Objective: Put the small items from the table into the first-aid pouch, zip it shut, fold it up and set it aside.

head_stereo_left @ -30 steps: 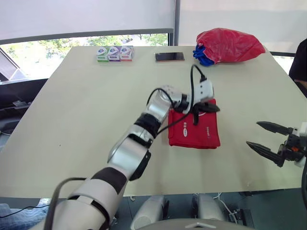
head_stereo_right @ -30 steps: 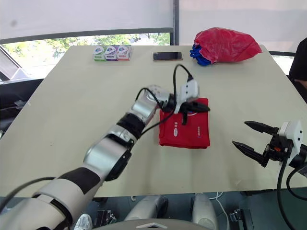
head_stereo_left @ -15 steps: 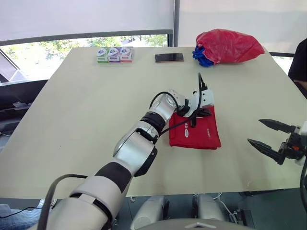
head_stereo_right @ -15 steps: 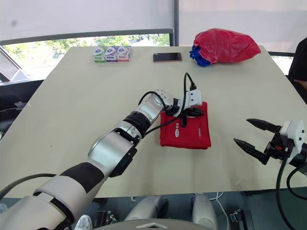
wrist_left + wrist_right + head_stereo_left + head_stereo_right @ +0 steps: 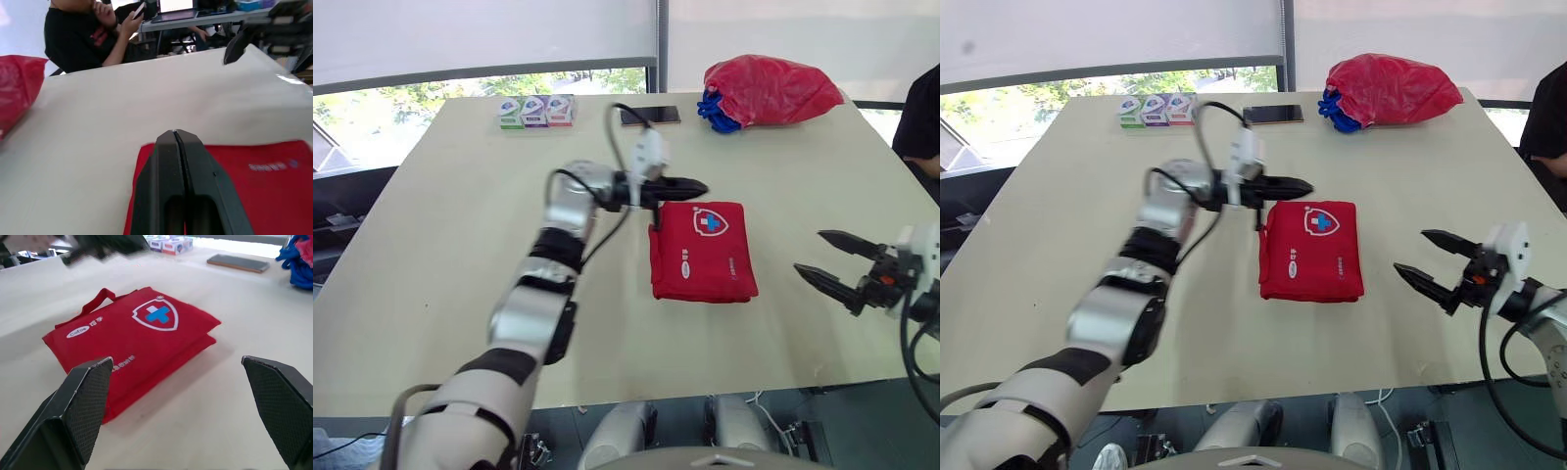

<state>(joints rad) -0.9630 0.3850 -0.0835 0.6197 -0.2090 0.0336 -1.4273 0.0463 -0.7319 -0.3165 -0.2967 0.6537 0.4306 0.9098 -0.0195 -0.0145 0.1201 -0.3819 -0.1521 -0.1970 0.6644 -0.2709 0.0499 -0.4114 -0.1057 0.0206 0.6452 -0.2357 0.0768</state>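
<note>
Pale beige tabletop [image 5: 460, 245] in your head views carried the folded red fabric first-aid pouch [image 5: 701, 250] centrally. Your left wrist view showed the left gripper [image 5: 175, 134] pressed closed over the pouch's edge. Your right wrist view showed the right gripper [image 5: 174, 361] spread wide, facing it.

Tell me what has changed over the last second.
The left end effector, shut, drew back off the folded first-aid pouch toward the robot's left, to its far edge, uncovering the shield logo. The pouch stayed put; the right end effector stayed open, apart on its right.
</note>
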